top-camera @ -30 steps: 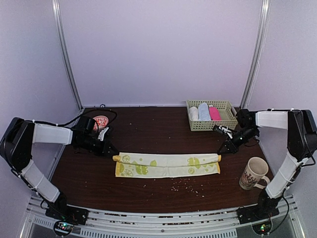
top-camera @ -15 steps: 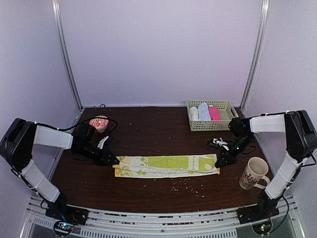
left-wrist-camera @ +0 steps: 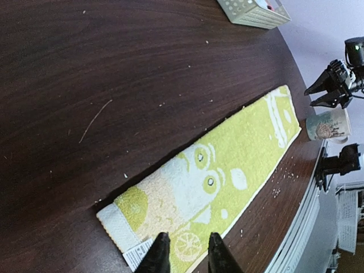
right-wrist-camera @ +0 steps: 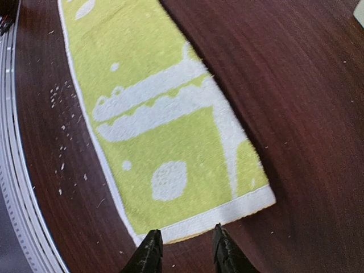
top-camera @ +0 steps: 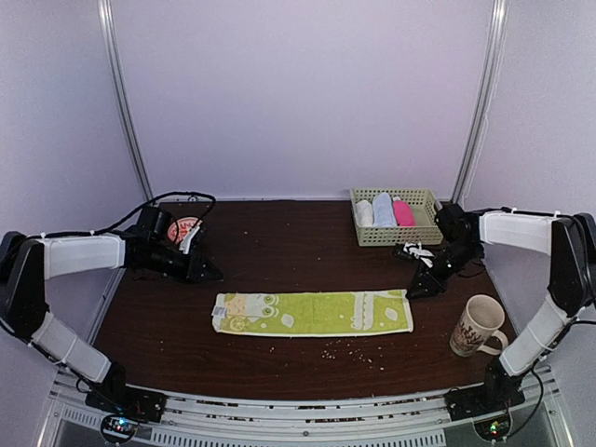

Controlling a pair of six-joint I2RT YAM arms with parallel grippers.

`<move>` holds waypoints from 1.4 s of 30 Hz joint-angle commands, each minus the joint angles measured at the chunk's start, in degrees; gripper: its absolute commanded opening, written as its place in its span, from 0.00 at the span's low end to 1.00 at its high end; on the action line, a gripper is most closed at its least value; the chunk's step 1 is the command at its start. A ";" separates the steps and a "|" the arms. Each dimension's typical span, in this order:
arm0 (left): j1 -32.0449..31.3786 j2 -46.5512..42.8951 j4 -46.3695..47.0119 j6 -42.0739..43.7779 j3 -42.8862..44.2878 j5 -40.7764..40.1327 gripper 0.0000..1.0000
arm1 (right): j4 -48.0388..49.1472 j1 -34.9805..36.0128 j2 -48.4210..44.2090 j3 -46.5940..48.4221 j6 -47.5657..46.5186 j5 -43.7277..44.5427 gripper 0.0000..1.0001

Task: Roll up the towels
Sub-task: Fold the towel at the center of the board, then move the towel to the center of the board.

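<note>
– At the centre of the dark table, which item is to be rolled?
– The yellow-green patterned towel, lying flat as one long strip with a short end toward each arm. It is judged soft, light and limp, so it should fold without resistance and may drag on the wood. A short hem, pinched near its corners, looks like the best hold for starting a roll.
– And the pincers?
– The left gripper hangs near the labelled end, its fingers slightly parted and holding nothing. The right gripper hangs just beside the opposite hem, likewise parted and empty.
– Count of items?
– One flat towel. Three rolls, a white roll, a light-blue roll and a pink roll, sit side by side in one green basket at far right. There is one mug by the right arm, one red-patterned bowl at far left, and scattered crumbs.
</note>
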 commanded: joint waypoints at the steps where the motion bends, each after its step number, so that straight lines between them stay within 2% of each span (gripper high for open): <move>1: -0.43 5.24 4.86 -1.02 1.32 0.33 0.16 | 6.67 0.71 5.13 3.62 9.81 2.81 0.30; 3: -1.38 7.60 5.19 -1.08 2.19 -0.09 0.11 | 7.22 1.33 7.00 4.30 11.11 3.95 0.29; 7: -3.79 11.51 5.16 -1.24 3.08 -2.95 0.09 | 8.50 2.06 9.86 4.91 12.82 6.43 0.28; 11: -4.80 13.61 5.11 -1.76 3.15 -6.90 0.08 | 9.91 2.54 12.43 5.72 15.10 8.21 0.27; 18: -4.84 16.35 4.80 -3.07 2.63 -13.62 0.08 | 12.61 2.59 16.76 8.75 19.53 17.33 0.24; 29: -8.93 19.70 11.52 -8.40 5.68 -15.43 0.08 | 15.32 2.15 20.00 13.59 19.82 27.47 0.25; 35: -10.85 20.07 11.48 -8.50 8.97 -16.60 0.08 | 13.82 1.77 20.15 18.82 20.78 25.22 0.26; 42: -12.85 11.53 9.04 -4.75 8.72 -16.70 0.12 | 9.86 1.77 13.03 19.88 22.44 21.33 0.28</move>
